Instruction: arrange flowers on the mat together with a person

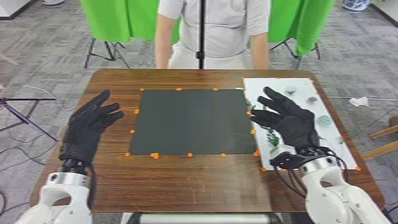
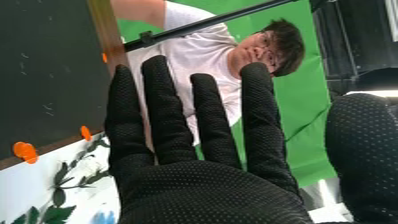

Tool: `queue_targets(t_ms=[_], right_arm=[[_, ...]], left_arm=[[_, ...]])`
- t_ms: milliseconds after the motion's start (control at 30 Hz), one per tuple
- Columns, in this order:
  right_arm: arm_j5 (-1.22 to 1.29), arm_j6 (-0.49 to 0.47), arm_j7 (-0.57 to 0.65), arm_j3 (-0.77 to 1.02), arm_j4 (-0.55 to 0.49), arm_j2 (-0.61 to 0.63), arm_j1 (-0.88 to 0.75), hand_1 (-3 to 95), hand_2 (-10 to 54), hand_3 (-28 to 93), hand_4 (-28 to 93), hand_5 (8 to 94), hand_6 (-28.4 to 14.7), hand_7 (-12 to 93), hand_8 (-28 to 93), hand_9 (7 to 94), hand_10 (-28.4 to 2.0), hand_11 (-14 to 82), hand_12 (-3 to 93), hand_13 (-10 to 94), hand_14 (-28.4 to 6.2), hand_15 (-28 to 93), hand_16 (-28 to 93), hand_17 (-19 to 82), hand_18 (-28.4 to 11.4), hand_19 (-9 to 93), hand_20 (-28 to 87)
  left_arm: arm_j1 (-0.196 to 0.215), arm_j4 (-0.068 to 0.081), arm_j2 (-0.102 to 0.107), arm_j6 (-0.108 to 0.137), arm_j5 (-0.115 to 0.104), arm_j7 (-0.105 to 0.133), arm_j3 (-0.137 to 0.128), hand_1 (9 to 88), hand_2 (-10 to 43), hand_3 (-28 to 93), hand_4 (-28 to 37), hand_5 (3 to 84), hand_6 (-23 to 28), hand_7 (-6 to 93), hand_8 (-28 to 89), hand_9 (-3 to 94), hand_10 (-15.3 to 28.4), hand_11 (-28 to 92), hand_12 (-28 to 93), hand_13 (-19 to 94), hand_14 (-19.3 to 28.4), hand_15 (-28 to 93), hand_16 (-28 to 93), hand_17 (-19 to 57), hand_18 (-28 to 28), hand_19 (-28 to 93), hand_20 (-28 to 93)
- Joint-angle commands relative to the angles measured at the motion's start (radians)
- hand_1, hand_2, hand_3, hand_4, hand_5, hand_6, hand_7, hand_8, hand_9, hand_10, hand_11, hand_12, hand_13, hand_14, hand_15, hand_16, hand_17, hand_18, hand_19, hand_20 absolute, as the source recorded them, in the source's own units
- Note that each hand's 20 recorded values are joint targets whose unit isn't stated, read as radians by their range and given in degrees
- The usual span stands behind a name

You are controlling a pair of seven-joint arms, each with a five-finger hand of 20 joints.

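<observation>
In the head view, the flat, dark grey-green rectangular mat (image 1: 191, 122) is seen at the middle of the brown wooden surface (image 1: 195, 182), its edges dotted with small orange tabs (image 1: 155, 156). It is flanked on the right by a long white sheet (image 1: 266, 85), on which dark green leafy sprigs (image 1: 273, 137) and pale green rounded pieces (image 1: 324, 121) are laid. The left hand (image 1: 86, 125) is held beside the mat's left edge, its fingers relaxed and slightly parted; a broad band of wood is left between mat and near edge. The right hand (image 1: 295, 125) is held over the sheet, fingers pointed toward the mat's far side. In the right wrist view, those fingers are seen straight and spread, with sprigs and tabs visible beside them.
</observation>
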Motion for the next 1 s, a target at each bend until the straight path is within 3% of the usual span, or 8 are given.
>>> queue_targets(t_ms=[33, 433, 1000], right_arm=[[-0.003, 0.005, -0.005, -0.002, -0.006, -0.002, -0.011, 7.3, 13.8, 90, -28, 43.9, 4.2, 16, -12, 41.8, -12.4, 4.6, 13.9, 39, -18.7, 24, 17, 13, -26.3, 50, 15], [-0.004, 0.004, 0.006, 0.002, -0.010, -0.004, -0.019, 7.4, 13.9, 90, -28, 43.8, 4.2, 16, -12, 41.8, -12.4, 4.7, 13.9, 39, -18.7, 24, 17, 13, -26.3, 51, 15], [-0.003, 0.001, -0.002, 0.004, -0.007, -0.004, -0.019, 7.4, 14.3, 89, -28, 43.6, 4.2, 15, -12, 41.8, -12.3, 4.7, 13.9, 40, -18.7, 24, 17, 13, -26.5, 51, 15]], left_arm=[[0.013, 0.001, -0.006, 0.002, -0.004, -0.004, 0.000, 26.0, 6.7, 77, -24.8, 39.0, 8.0, 10.3, -8, 39.0, 20.1, 28, 9, 29, 28.3, 55, -10, -6.4, 26.7, 56, 22], [0.019, -0.002, -0.011, 0.003, 0.000, -0.015, -0.001, 26.0, 6.8, 77, -24.8, 39.0, 7.9, 10.6, -8, 39.0, 20.0, 28, 9, 29, 28.1, 55, -9, -6.9, 26.4, 54, 21], [0.017, 0.000, -0.006, 0.006, -0.004, -0.001, 0.003, 25.9, 6.6, 78, -25.1, 38.8, 7.6, 11.0, -8, 39.1, 19.8, 28, 9, 29, 27.7, 54, -9, -7.1, 26.4, 54, 20]])
